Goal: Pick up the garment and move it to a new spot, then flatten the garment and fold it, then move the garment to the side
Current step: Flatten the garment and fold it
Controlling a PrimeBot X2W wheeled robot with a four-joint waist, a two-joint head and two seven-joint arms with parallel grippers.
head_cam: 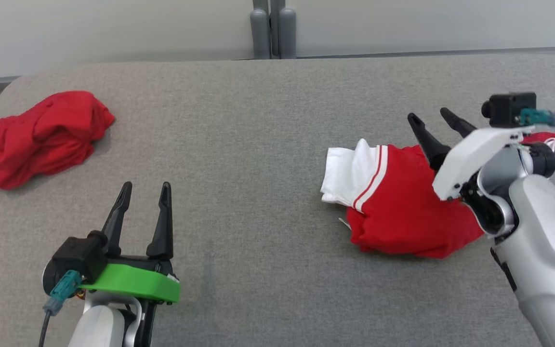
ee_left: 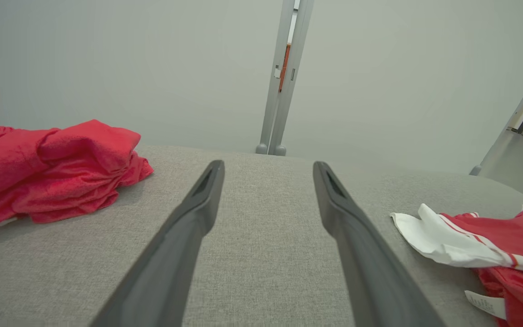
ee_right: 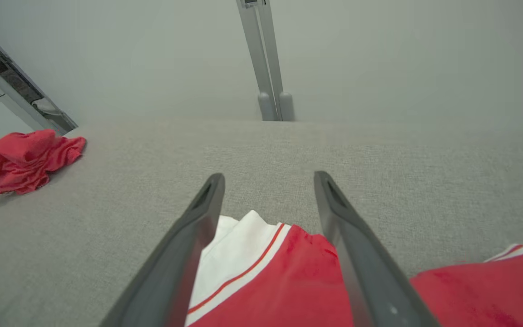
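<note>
Right gripper (head_cam: pixel 427 114) jaws spread wide, gripping nothing, over the bunched red-and-white garment (head_cam: pixel 398 217) at the right of the grey fabric table (head_cam: pixel 258 144). Left gripper (head_cam: pixel 146 184) jaws also apart, over bare fabric; crumpled red garment (head_cam: pixel 36 137) far left.

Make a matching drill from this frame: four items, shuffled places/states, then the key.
Column 1
1. crumpled plain red garment
2. red garment with white striped trim
3. left gripper, dark fingers on a green mount
4. right gripper, dark fingers on a white mount

Column 2
A. open, fingers over red-and-white cloth
B. bunched up at the far left of the grey fabric tabletop
C. open, over bare grey fabric
D. lying at the right, white end toward the middle

Pairs: 1-B, 2-D, 3-C, 4-A
</note>
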